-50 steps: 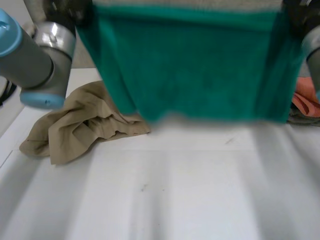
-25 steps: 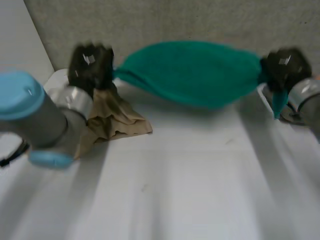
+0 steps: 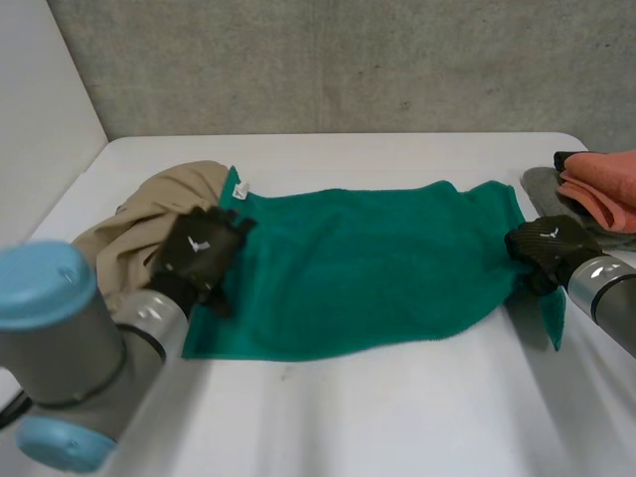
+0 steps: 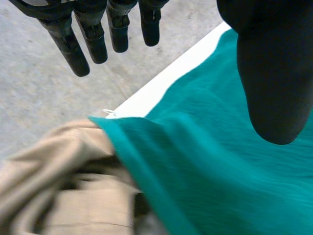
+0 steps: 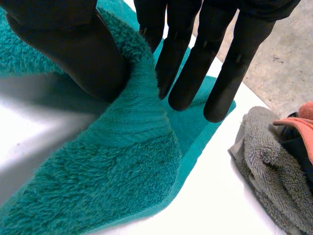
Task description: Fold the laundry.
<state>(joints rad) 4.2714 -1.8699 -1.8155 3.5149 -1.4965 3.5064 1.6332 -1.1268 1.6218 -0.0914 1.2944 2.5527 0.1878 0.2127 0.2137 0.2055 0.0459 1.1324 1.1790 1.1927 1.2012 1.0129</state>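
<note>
White table, matte, flecked with a few small dark specks, rounded at its far right corner. Behind it, grey concrete wall, mottled and pitted. At the left, plain white panel meeting the concrete along a slanting line. Soft, even light; faint pale streaks across the tabletop.

It looked like a robotics lab: a grey robot arm over a plain white table, bare concrete wall behind.
</note>
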